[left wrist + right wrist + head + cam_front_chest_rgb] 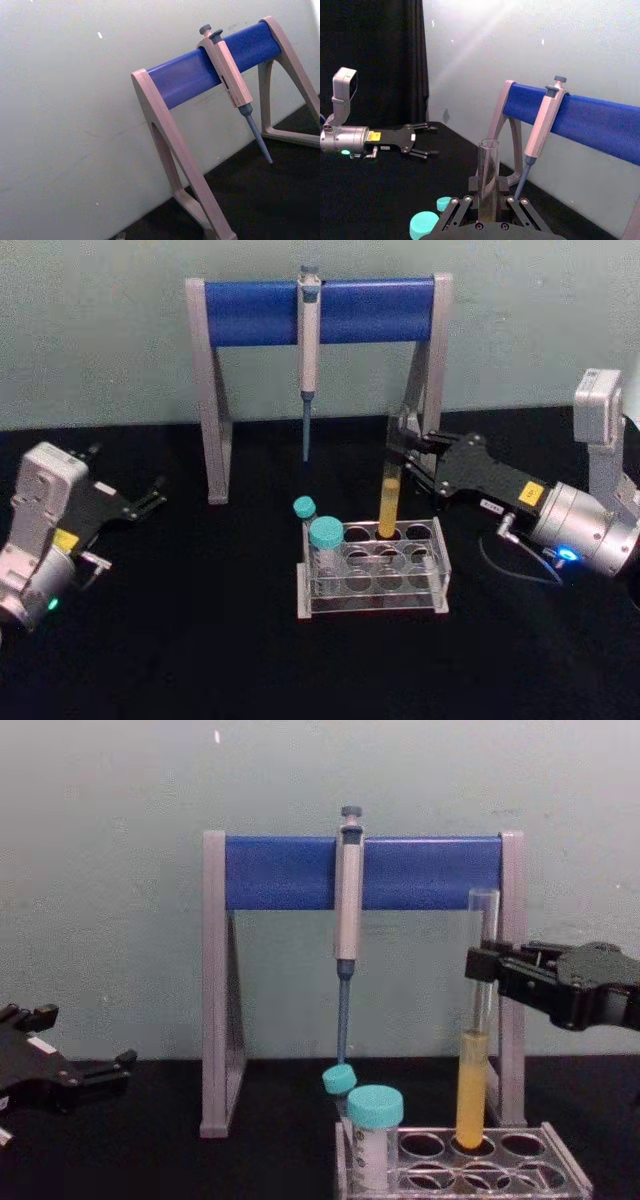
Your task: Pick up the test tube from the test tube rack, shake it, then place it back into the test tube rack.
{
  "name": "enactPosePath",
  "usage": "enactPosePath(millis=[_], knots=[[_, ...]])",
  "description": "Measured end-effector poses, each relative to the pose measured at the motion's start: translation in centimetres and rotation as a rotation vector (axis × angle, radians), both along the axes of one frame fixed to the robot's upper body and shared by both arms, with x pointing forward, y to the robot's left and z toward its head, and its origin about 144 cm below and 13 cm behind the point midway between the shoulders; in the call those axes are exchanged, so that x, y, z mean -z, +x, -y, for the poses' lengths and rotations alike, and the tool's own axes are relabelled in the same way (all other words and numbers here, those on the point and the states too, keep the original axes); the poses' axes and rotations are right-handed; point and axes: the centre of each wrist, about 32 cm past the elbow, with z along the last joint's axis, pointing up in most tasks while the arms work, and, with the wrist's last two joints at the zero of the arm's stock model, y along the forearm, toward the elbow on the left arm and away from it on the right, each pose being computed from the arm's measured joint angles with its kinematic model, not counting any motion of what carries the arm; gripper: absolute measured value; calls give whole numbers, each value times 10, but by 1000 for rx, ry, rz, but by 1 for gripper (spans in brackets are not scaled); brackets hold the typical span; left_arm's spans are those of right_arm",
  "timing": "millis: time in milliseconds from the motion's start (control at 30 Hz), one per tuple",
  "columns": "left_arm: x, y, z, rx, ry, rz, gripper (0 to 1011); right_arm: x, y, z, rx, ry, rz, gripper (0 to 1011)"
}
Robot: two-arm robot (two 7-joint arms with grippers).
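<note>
1. Black cloth is covering the table (pixel 200 640), a pale wall is rising behind it, and a grey-and-blue pipette stand (pixel 260 310) at the back is carrying one pipette (pixel 309 350).
2. The test tube (pixel 477 1020) is being held upright over a back-row hole of the test tube rack (pixel 375 597), with its foot only at the hole's opening. Yellow liquid is filling its lower part and its mouth is lying open.
3. The right gripper (pixel 483 965) is reaching in from the right, and its jaws are narrowing onto the clear glass above the liquid. The pads appear to be pressing both sides, so it is apparently gripping the tube.
4. The left gripper (pixel 427 140) is sitting well apart on the left, with its fingers spreading wide and holding nothing.
5. Handling, as a judgement:
   - The tube is looking light, stiff, smooth and breakable, so a firm but gentle squeeze is called for.
   - The dry upper glass, below the rim, is looking like the right place to hold.
   - With no cap, any shaking is risking a spill, so small motions with the tube upright are advisable.
   - The two teal-capped vials (pixel 325 532) are standing near, so a straight vertical motion is looking safest.
</note>
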Motion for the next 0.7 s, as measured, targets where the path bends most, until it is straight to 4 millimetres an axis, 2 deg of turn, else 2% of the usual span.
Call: enactPosePath(millis=[700], knots=[[0, 0, 0, 0, 0, 0, 1001, 13, 3, -2, 3, -49, -52, 226]])
